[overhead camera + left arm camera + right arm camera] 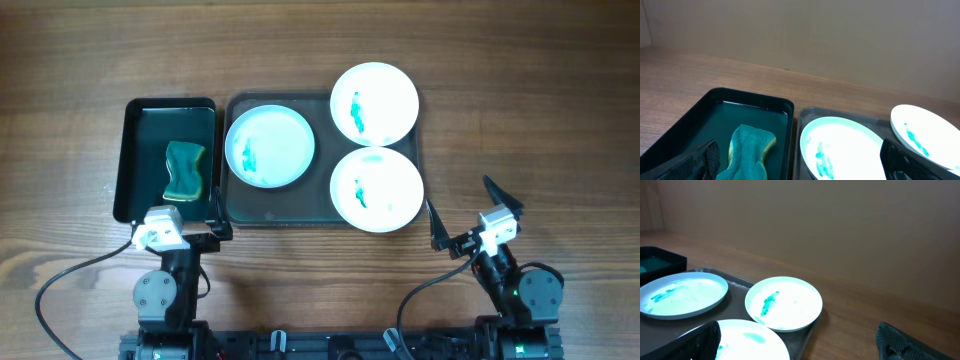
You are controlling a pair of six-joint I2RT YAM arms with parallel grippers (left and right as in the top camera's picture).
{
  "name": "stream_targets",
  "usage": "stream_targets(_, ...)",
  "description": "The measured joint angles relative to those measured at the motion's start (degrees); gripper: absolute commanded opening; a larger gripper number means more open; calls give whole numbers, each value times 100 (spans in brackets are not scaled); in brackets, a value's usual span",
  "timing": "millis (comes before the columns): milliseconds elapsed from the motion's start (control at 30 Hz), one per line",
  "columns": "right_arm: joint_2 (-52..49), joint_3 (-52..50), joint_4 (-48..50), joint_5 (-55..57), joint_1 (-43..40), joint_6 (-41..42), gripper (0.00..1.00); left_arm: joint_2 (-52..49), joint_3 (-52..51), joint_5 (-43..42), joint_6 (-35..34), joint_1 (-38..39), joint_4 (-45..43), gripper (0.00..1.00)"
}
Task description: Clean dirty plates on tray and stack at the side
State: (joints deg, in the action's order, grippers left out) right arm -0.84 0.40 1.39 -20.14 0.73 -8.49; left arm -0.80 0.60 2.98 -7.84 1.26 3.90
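Observation:
Three white plates with teal smears lie on the dark tray (290,212): one at the left (270,147), one at the back right (374,103), one at the front right (376,189). My left gripper (176,232) is open and empty near the table's front, just in front of the black tray. My right gripper (470,215) is open and empty, to the front right of the tray. The left wrist view shows the left plate (845,150) and another (925,135). The right wrist view shows all three plates (682,295) (785,302) (750,342).
A smaller black tray (135,150) holding a green sponge (184,170) stands left of the big tray; it also shows in the left wrist view (747,150). Bare wood tabletop (520,120) lies to the right and behind.

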Motion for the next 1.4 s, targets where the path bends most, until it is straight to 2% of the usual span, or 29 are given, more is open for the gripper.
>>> stream_targets(967,0,0,125,0,0,7,100,0,0,0,0,0,0,100)
stream_targets(1200,0,0,125,0,0,529,100,0,0,0,0,0,-92,100)
stream_targets(1400,-2,2,125,-87,0,595,100,0,68,0,2,0,-35,100)
